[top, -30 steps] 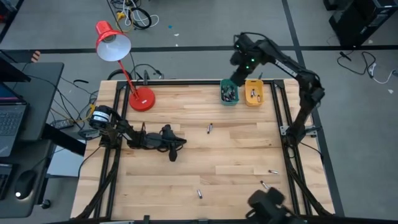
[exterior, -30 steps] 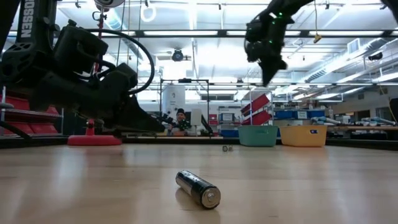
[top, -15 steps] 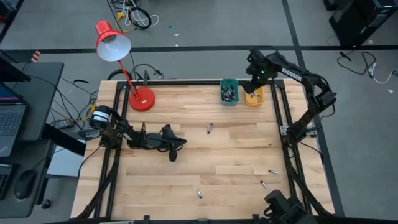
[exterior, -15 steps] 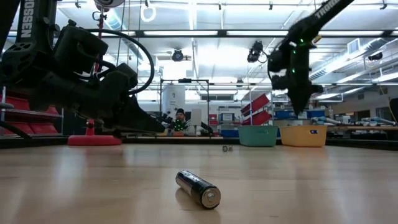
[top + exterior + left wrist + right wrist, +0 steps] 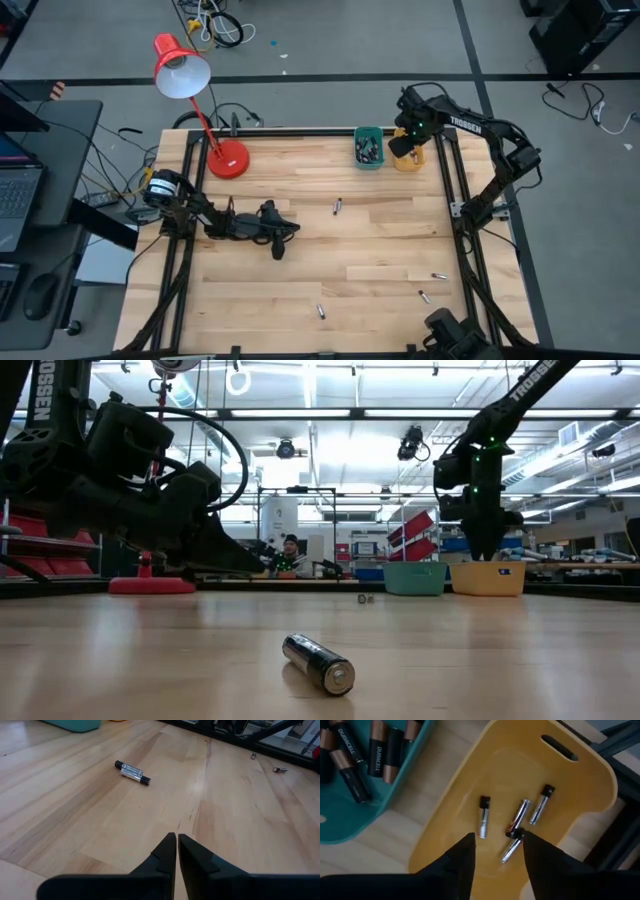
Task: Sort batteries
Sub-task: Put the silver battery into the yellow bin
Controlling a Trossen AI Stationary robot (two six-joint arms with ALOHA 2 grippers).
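teal bin (image 5: 350, 815): cut by edge | yellow bin (image 5: 408, 158): part hidden by right arm

The black-and-copper cylindrical batteries (image 5: 376, 751) in the teal plastic bin (image 5: 350, 822) bore the brand "DURACELL". The dark right robot arm (image 5: 470, 124) carried white lettering, apparently "TROSSEN"; part of the same lettering showed on the dark left arm (image 5: 45, 400).

The right arm reaches from its base at the table's right edge to the far side, elbow bent out to the right, wrist turned down. The right gripper (image 5: 496, 851) points straight down, its two dark fingers (image 5: 457, 862) parted with a clear gap between them. The left arm lies low and folded along the table's left side, and the left gripper (image 5: 177, 842) points forward, fingers pressed together.
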